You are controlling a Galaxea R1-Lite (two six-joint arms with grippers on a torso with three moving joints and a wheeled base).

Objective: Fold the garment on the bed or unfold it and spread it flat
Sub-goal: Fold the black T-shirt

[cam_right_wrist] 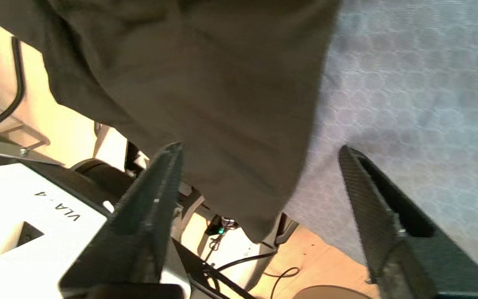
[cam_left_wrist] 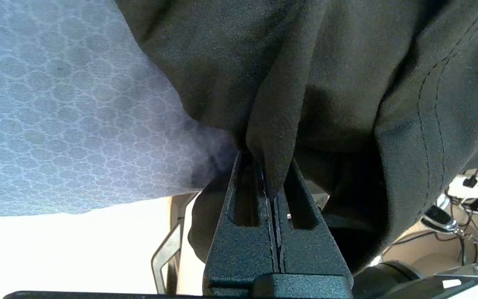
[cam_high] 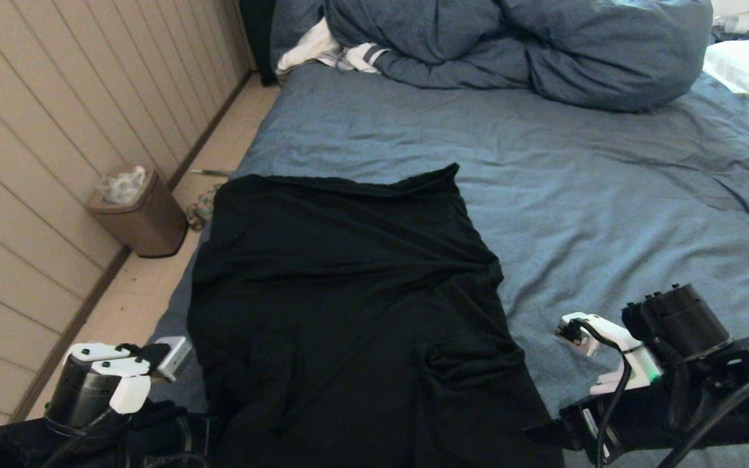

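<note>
Pinching the garment (cam_left_wrist: 272,104): left gripper (cam_left_wrist: 270,174); right gripper (cam_right_wrist: 259,166) agape.

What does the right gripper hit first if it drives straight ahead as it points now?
Most likely the garment. In the right wrist view the right gripper stands open, with black cloth hanging across the gap ahead of the fingertips; the bed sheet lies beyond on one side. Depth is unclear.
</note>
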